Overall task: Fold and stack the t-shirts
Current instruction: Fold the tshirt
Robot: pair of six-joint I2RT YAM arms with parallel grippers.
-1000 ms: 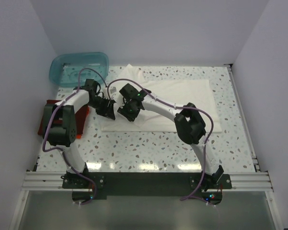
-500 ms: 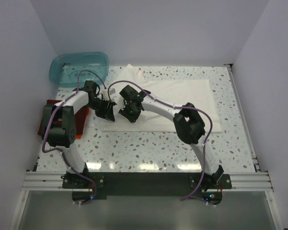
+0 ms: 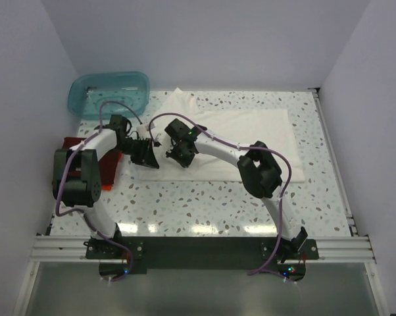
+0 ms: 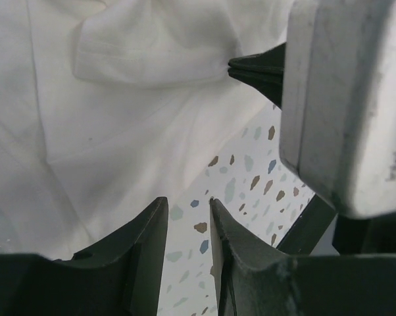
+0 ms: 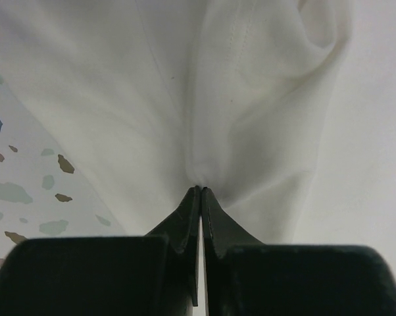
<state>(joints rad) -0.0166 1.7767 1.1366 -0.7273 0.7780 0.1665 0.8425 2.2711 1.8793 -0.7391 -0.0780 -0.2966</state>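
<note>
The cream-white t-shirt [image 3: 250,138] lies spread across the middle of the table. My right gripper [image 3: 176,157] is at its left end, shut on a pinched fold of the white cloth [image 5: 200,189]. My left gripper [image 3: 149,159] hovers just left of it at the shirt's edge. Its jaws [image 4: 188,201] stand a little apart over bare speckled table, nothing between them. The left wrist view shows the right gripper's fingertips [image 4: 257,69] nipping the white t-shirt [image 4: 119,118]. A dark red folded t-shirt [image 3: 110,167] lies at the table's left, partly under the left arm, with a thin orange edge [image 3: 106,187] below it.
A translucent teal tub [image 3: 109,92] stands at the back left corner. White walls close in the table on three sides. A metal rail [image 3: 198,249] carries both arm bases along the near edge. Speckled tabletop [image 3: 204,204] shows in front of the white shirt.
The right gripper has closed on the white shirt's fold. The left gripper has shifted slightly and its jaws have narrowed.
</note>
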